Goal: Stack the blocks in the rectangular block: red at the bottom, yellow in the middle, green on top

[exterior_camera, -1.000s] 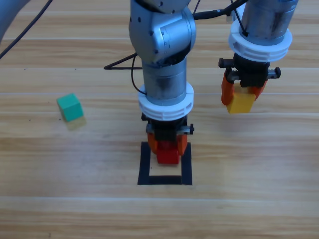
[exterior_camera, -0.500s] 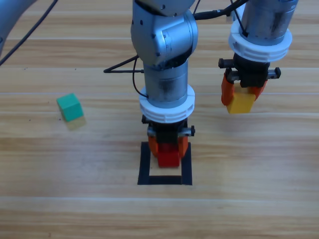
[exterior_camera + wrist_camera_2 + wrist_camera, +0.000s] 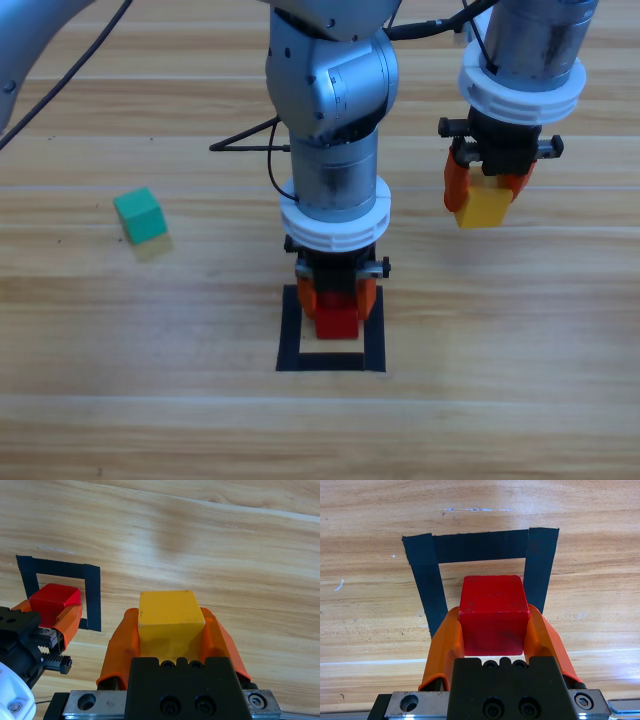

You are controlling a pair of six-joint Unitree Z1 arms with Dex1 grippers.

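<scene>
While the left gripper (image 3: 338, 300) holds the red cube (image 3: 338, 321) pinched between its jaws at the table's centre, the cube sits inside the black tape square (image 3: 290, 330), toward its 12 o'clock side; whether it already touches the wood I cannot tell. The right gripper (image 3: 486, 195), up at about 2 o'clock from the square and well apart from it, is clamped on the yellow cube (image 3: 484, 208), which hangs above the table (image 3: 520, 400). The green cube (image 3: 139, 215) lies alone on the wood at roughly 9 to 10 o'clock from the square, untouched.

These cubes look small, rigid and light, with flat, fairly smooth faces, so I judge them easy to lift but liable to skid or twist if gripped off-centre. The best hold is across two opposite side faces, near mid-height, jaws square to the faces, as both grippers do here.

The tape square is only an outline, no wall to catch a stray cube; it holds the red cube and nothing else.
</scene>
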